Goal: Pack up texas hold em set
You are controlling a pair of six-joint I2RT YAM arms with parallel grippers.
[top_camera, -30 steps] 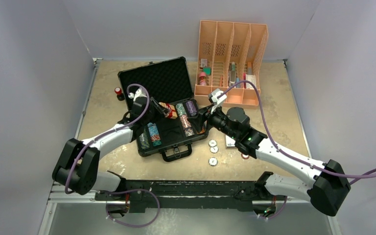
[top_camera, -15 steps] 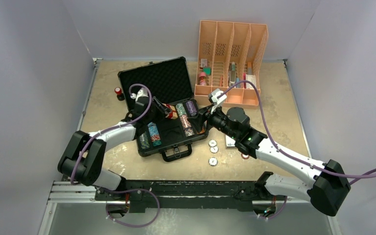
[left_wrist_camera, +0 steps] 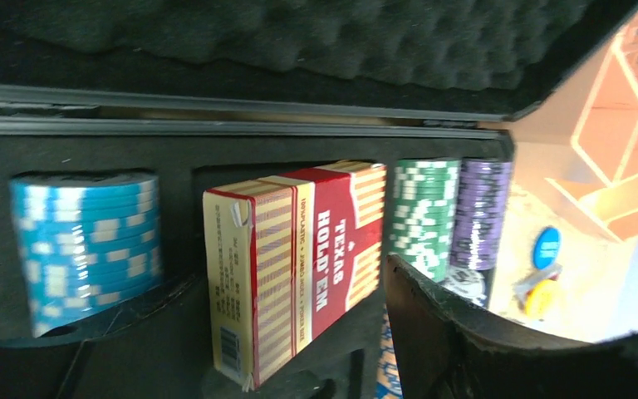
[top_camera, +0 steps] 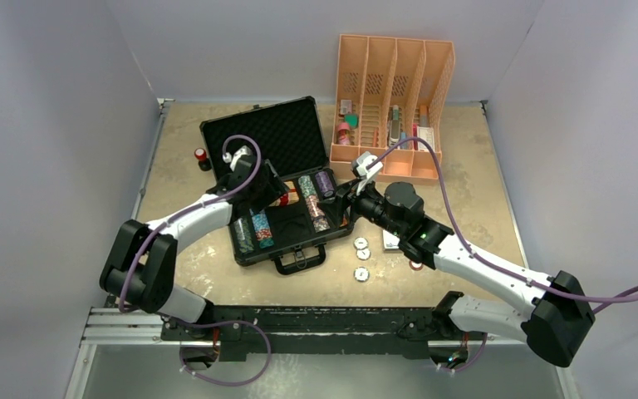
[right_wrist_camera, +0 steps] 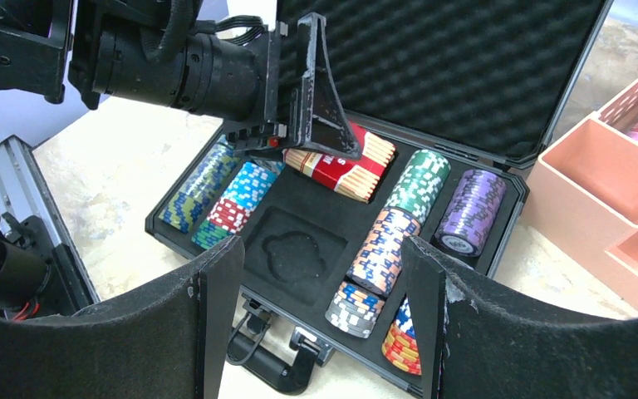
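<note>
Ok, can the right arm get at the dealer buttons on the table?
Probably yes: the three dealer buttons lie uncovered beside the briefcase, nothing on them, and the open right gripper hangs empty just beyond.

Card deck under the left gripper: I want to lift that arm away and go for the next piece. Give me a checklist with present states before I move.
1. Left gripper jaws open: ok.
2. Card deck inside the case, in the back recess: ok. Seated flat: cannot tell.
3. Finger clear of the deck: cannot tell, it stands right beside it.
4. Right gripper open and empty: ok.
5. Lid open: ok.
6. Dealer buttons packed: not ok, three lie on the table off the case's front corner.
</note>
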